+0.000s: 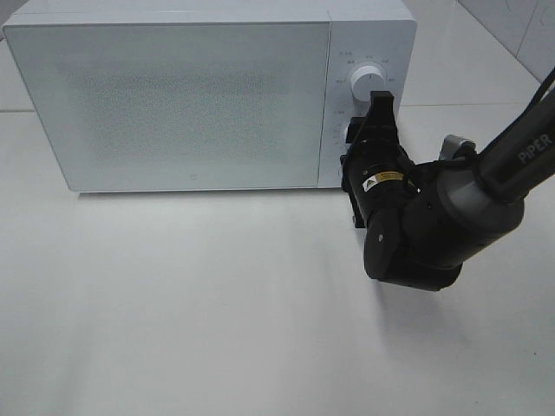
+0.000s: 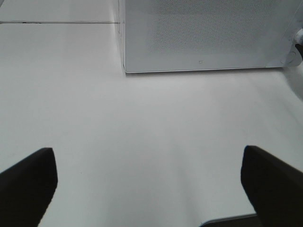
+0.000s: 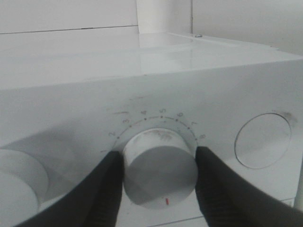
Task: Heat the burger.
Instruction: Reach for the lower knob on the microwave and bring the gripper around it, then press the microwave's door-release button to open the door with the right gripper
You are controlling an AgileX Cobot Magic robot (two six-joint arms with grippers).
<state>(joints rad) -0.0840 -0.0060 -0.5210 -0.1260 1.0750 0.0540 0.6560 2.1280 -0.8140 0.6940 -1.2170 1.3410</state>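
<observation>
The right arm (image 1: 451, 208) is stretched in from the right to the microwave's (image 1: 217, 10) control panel. The right gripper (image 3: 160, 179) is clamped on the lower dial (image 3: 158, 161), a finger pressed to each side. The left gripper (image 2: 149, 179) is held spread wide, low over the table (image 2: 142, 118). The burger cannot be seen in any view, and the door (image 1: 173, 95) is shut.

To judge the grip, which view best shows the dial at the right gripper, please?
Right wrist view: the dial fills it, fingers either side. From exterior high the right gripper mostly hides it; left wrist does not clearly show it.
</observation>
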